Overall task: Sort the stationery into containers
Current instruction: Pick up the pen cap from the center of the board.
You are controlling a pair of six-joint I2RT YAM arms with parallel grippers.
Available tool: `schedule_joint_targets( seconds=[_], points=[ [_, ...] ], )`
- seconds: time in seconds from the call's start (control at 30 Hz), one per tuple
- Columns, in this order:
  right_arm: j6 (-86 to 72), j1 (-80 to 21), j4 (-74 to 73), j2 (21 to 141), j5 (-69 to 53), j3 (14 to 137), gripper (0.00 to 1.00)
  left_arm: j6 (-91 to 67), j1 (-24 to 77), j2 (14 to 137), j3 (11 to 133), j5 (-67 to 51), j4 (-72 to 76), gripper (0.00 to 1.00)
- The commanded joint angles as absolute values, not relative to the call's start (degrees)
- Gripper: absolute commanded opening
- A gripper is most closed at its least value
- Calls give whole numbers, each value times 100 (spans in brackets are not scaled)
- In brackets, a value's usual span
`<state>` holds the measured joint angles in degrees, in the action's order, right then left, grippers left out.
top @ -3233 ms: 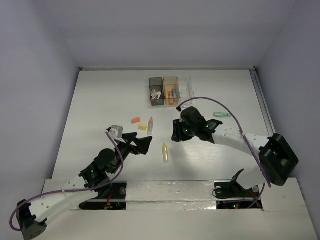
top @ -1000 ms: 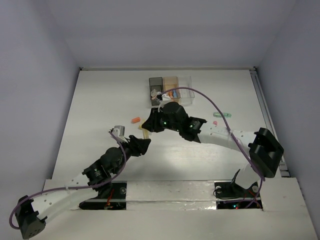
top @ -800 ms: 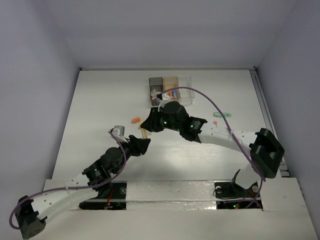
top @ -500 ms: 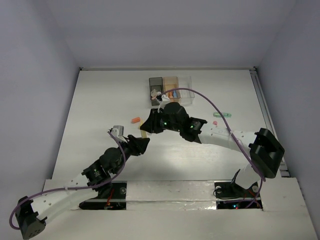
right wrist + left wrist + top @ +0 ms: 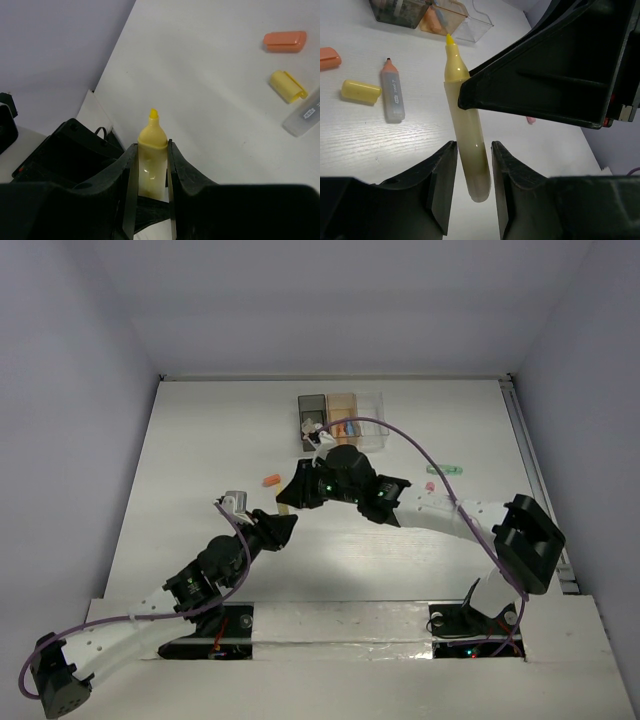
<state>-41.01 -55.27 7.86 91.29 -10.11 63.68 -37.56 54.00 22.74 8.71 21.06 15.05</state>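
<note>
Yellow marker is off the table, at frame centre-left in top view, uncapped. In left wrist view its long axis runs bottom to top, tip aimed at the bins, upper left.

Right gripper is clenched on the barrel just below the tip. Left gripper flanks the butt end; can't tell if it's pressing.

Grey bin: pale and pink bits. Orange bin: blue and orange pcs, partly hidden by arm. Clear bin: contents unclear.

On table w/ yellow cap: grey marker, orange piece.
</note>
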Motion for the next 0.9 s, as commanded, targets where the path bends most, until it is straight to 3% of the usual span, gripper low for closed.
schedule_joint_targets(
  seconds=[0.0, 0.17, 0.3, 0.5, 0.57, 0.6, 0.63, 0.7, 0.87],
  points=[
    [-4166, -5590, 1099, 9185, -1204, 6372, 3, -3656, 5414, 2285, 1107, 2171, 1775, 30],
    [-4166, -5590, 1107, 9158, -1195, 6311, 2, -3621, 5414, 2303, 1134, 2188, 1758, 29],
    [-4166, -5590, 1116, 9132, -1204, 6267, 3, -3665, 5414, 2311, 1169, 2311, 1662, 0],
    [-4105, -5590, 1081, 8991, -1046, 6232, 6, -3665, 5414, 2189, 1178, 2320, 1477, 0],
    [-4061, -5590, 1055, 8947, -1037, 6231, 13, -3648, 5414, 2119, 1204, 2320, 1381, 0],
    [-4043, -5590, 1037, 8921, -1037, 6231, 21, -3639, 5414, 2092, 1213, 2320, 1328, 0],
    [-3991, -5520, 1028, 8834, -1037, 6205, 37, -3604, 5414, 2048, 1256, 2346, 1258, 0],
    [-3947, -5371, 1020, 8684, -1011, 6074, 53, -3569, 5414, 1934, 1318, 2434, 1003, 0],
    [-3526, -4756, 1090, 8235, -1326, 5731, 54, -3507, 5414, 1539, 1634, 2689, 256, 0]
  ],
)
